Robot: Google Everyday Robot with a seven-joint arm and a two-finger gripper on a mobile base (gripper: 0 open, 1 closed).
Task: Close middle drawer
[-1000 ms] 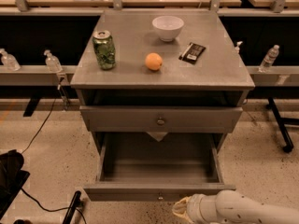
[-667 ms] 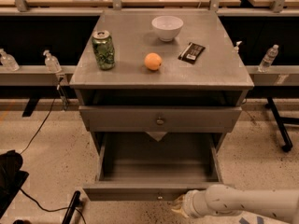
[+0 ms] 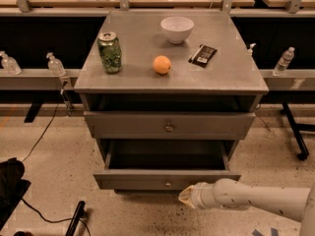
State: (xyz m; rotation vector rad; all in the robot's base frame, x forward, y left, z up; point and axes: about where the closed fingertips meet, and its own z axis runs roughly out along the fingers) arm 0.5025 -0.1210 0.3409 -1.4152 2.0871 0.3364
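The middle drawer [image 3: 147,180] is the low grey front panel with a small round knob [image 3: 168,183]. It stands pulled out from the grey cabinet, and its dark inside shows. Above it sits the drawer with the taller front [image 3: 123,126] and bigger knob, slightly out. My gripper [image 3: 186,196] is at the end of the cream arm that reaches in from the lower right. Its tip sits just below and right of the middle drawer's knob, against the lower edge of the front panel.
On the cabinet top [image 3: 128,82] stand a green can [image 3: 109,52], an orange [image 3: 162,64], a white bowl [image 3: 177,28] and a dark snack bar [image 3: 203,54]. Bottles line the side shelves. A black bag [image 3: 10,186] and cable lie at the lower left, and a black stand leg [image 3: 295,136] is at the right.
The middle drawer has slid inward toward the cabinet, and less of its inside shows. My gripper has moved forward and left with the front panel.
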